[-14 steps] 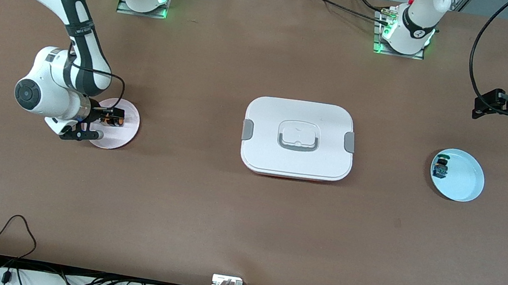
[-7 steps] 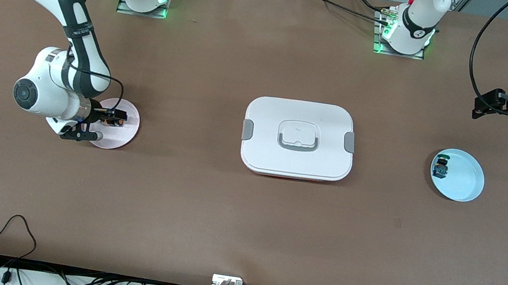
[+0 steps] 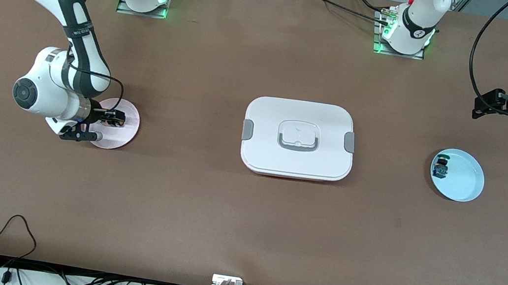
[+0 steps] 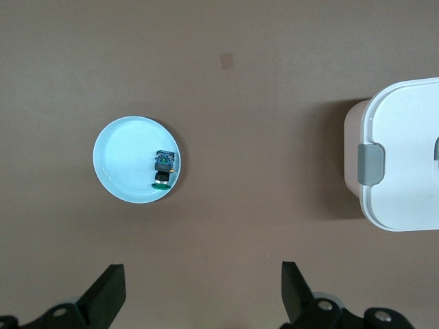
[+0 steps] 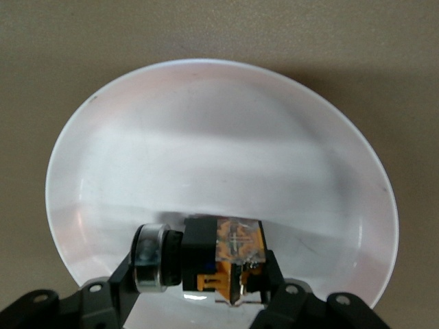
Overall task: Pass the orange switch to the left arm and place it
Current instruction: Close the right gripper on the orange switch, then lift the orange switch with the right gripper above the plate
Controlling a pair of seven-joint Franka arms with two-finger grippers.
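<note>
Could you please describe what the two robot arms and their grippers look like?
Both arms are glossy white with rounded joints and black bands; black cables loop alongside them. Green lights glow at each base. The right gripper and left gripper are black, with two flat fingers each.

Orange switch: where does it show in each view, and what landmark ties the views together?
Front view: orange switch on the pink plate, between the right gripper's shut fingers.
Left wrist view: not in it.
Right wrist view: switch low in the picture, gripped.
Shared landmark: the pink plate.

white box point(image 3: 298, 139), pink plate point(image 3: 124, 131), blue plate point(image 3: 464, 184)
</note>
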